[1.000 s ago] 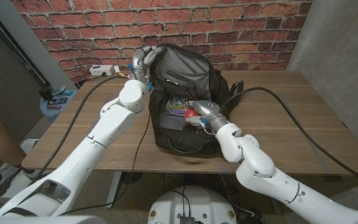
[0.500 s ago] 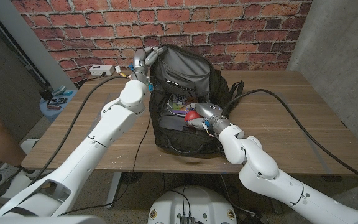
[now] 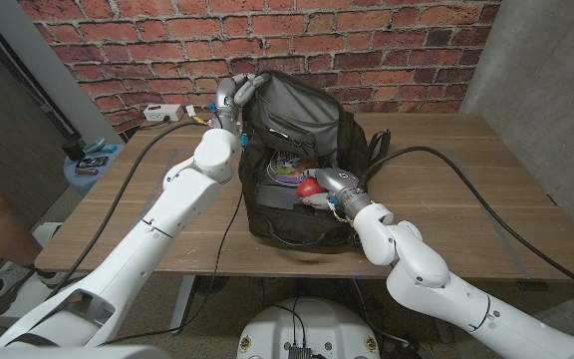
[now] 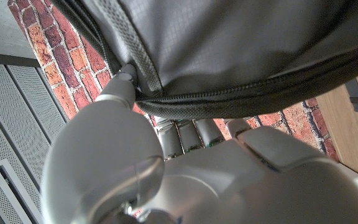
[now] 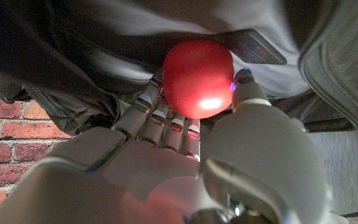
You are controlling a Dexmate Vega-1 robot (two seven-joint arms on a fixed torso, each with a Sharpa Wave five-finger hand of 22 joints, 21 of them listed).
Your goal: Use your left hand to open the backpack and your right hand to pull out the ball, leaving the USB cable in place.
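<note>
Right hand (image 3: 329, 186) sits just right of centre in the head view, inside the mouth of the black backpack (image 3: 297, 214), with its fingers closing around the red ball (image 3: 308, 184). In the right wrist view the hand (image 5: 185, 162) fills the lower half of the picture and the ball (image 5: 197, 78) sits at upper centre, glossy, between the fingers (image 5: 160, 118) on one side and the thumb on the other, against the bag's grey lining (image 5: 166, 25).

Left hand (image 3: 232, 95), upper centre-left in the head view, grips the raised flap (image 3: 292, 100) of the backpack at its upper left edge and holds it upright. In the left wrist view that hand (image 4: 185, 168) occupies the lower part, its fingers (image 4: 120, 87) hooked over the zippered rim (image 4: 229, 93) of grey fabric.

Something printed and colourful shows in the bag's opening beside the ball (too small to tell what it is).

Backpack stands at the middle of the wooden table (image 3: 446, 189). Behind it, a red brick wall (image 3: 367, 40) spans the top of the frame.
</note>
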